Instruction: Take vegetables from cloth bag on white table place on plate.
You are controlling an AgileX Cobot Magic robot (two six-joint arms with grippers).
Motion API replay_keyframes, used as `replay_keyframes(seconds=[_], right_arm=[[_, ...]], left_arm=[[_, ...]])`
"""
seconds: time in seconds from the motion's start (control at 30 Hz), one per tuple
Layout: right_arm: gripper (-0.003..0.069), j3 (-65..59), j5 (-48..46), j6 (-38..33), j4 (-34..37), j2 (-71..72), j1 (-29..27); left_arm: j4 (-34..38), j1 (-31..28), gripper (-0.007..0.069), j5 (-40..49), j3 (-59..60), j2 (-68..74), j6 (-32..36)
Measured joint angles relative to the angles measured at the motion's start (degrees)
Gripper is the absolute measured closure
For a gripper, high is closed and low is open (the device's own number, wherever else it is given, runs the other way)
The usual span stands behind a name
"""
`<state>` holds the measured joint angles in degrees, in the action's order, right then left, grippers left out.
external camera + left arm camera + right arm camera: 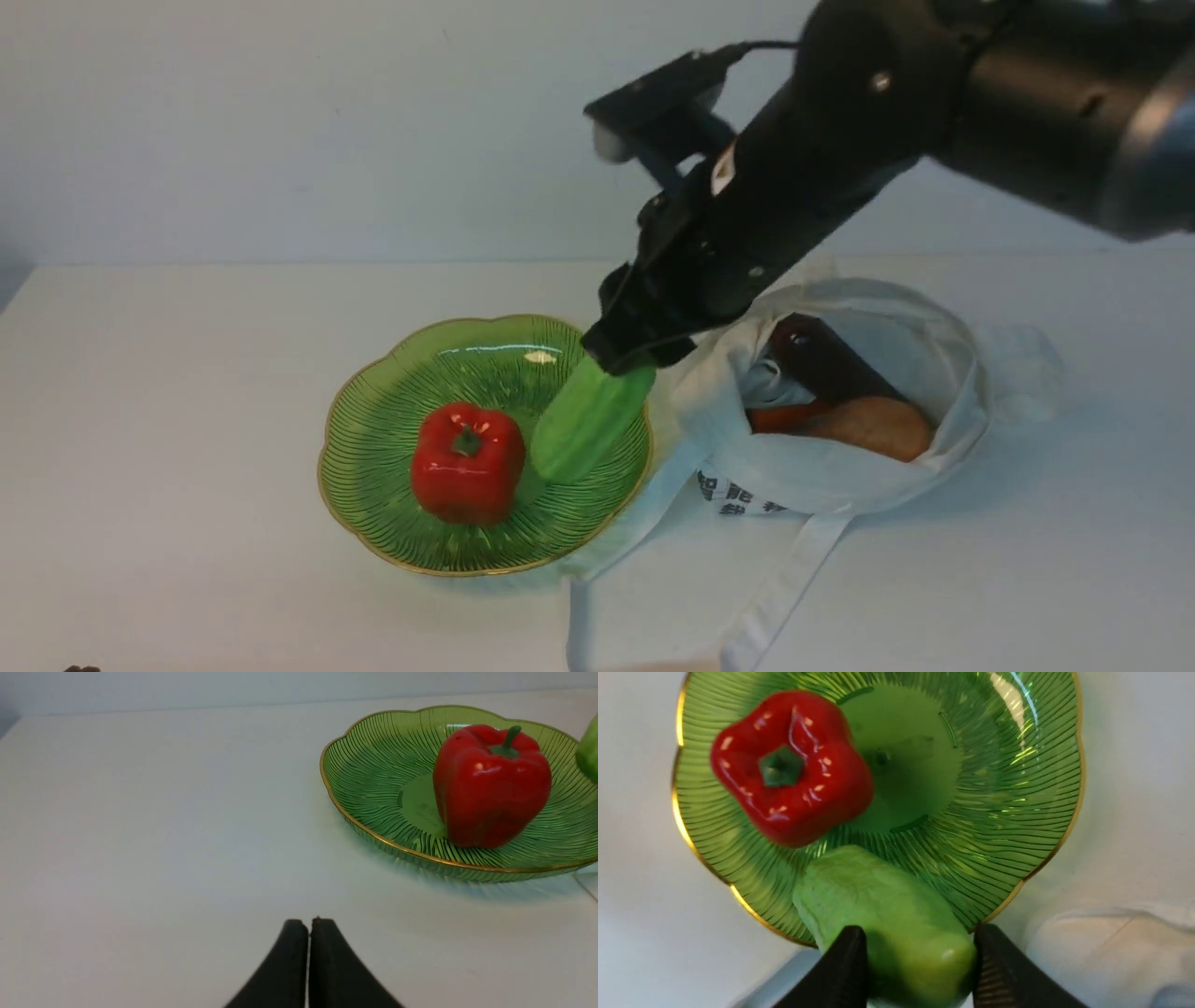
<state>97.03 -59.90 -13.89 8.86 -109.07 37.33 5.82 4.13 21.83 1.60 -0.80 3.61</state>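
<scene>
My right gripper (624,359) is shut on the light green cucumber-like vegetable (586,422) and holds it slanted over the right side of the green plate (373,439); its lower end is at or just above the plate. In the right wrist view the fingers (847,961) clamp the vegetable (887,914) above the plate (1017,788). A red pepper (467,462) stands in the plate. The cloth bag (840,467) lies open to the right, with the purple eggplant (826,359), an orange one (780,416) and a tan-orange one (873,425) inside. My left gripper (308,926) is shut and empty, low over the white table (140,812).
The bag's long straps (775,597) trail toward the table's front edge, beside the plate. A pale wall (280,121) runs behind the table's far edge.
</scene>
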Motion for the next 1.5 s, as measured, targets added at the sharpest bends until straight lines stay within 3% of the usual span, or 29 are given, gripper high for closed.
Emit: replay_keyframes(seconds=[0.43,0.53,0.67,0.8,1.0,1.1,1.17,1.3,1.33,1.4,1.5], right_arm=[[0.0391,2.63,4.99,0.95,-2.26,-7.71,0.25],[0.0343,2.82,8.12,1.29,-4.16,-7.71,0.35],[0.021,3.13,11.33,5.61,-8.86,-7.71,0.35],[0.0127,3.13,10.93,9.08,-10.16,-7.71,0.35],[0.0099,3.13,6.8,9.48,-11.55,-5.91,0.35],[0.0134,3.13,3.55,9.62,-13.59,-2.65,0.35],[0.0204,3.13,1.11,10.53,-15.84,1.1,0.35],[0.0443,3.13,-2.02,12.79,-20.48,10.56,0.35],[0.0443,3.13,-2.2,12.79,-20.7,10.56,0.35],[0.0591,3.13,-4.55,15.22,-22.39,16.62,0.35],[0.0652,3.13,-7.13,17.67,-22.55,22.78,0.35]], left_arm=[[0.0,0.0,0.0633,0.0,0.0,0.0,0.0],[0.0,0.0,0.0633,0.0,0.0,0.0,0.0],[0.0,0.0,0.0633,0.0,0.0,0.0,0.0],[0.0,0.0,0.0633,0.0,0.0,0.0,0.0],[0.0,0.0,0.0633,0.0,0.0,0.0,0.0],[0.0,0.0,0.0633,0.0,0.0,0.0,0.0],[0.0,0.0,0.0633,0.0,0.0,0.0,0.0],[0.0,0.0,0.0633,0.0,0.0,0.0,0.0],[0.0,0.0,0.0633,0.0,0.0,0.0,0.0],[0.0,0.0,0.0633,0.0,0.0,0.0,0.0],[0.0,0.0,0.0633,0.0,0.0,0.0,0.0]])
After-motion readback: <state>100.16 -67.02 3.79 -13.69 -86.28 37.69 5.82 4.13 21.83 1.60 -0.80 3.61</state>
